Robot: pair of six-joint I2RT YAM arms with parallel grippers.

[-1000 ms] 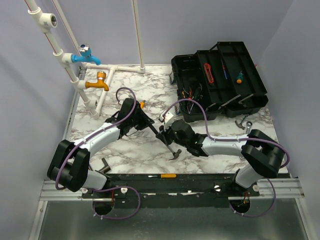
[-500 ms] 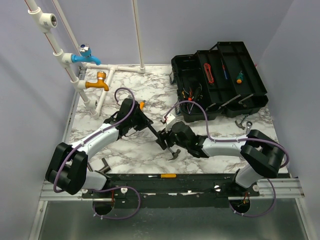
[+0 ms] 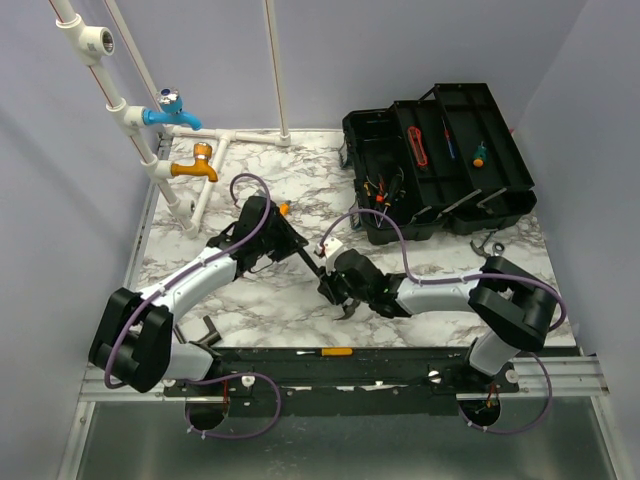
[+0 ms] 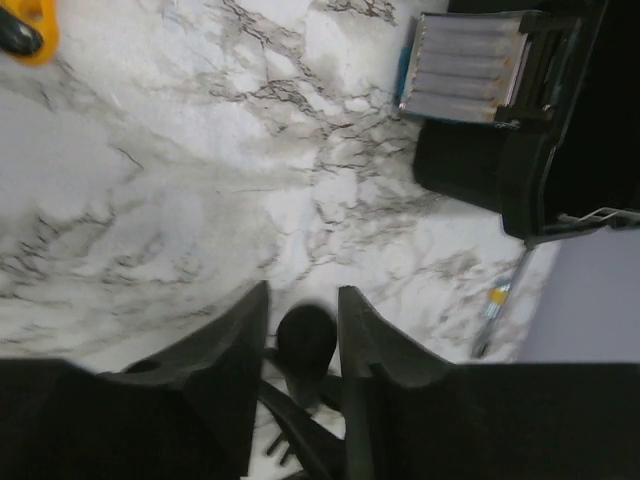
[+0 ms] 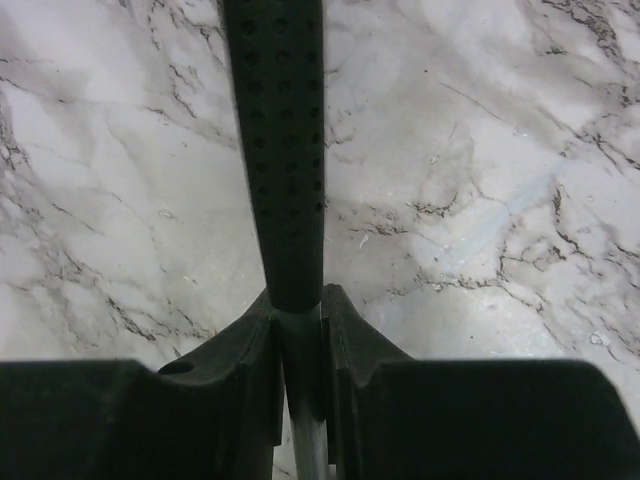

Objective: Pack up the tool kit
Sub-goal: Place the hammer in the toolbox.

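Reaching left arm [image 3: 195, 272]: stretched over the table [image 3: 270, 305] toward its centre.
Left jaws: flanking the butt end of the hammer [image 5: 275, 150]; pinched or loose, I cannot tell.
Right arm [image 3: 440, 290]: folded low, pointing left.
Right jaws: nearly closed, clamping the hammer handle.
Toolbox [image 3: 353, 150]: open, far right corner, close beside the right arm.
Room: marble table, lilac walls.

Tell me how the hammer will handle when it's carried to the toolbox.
The hammer should be rigid: its handle runs straight with no sag. It is probably head-heavy, but the right gripper pinches the shaft close to the metal head, so it may swing little. The handle's dimpled surface likely resists slipping; the left gripper flanks its butt end.
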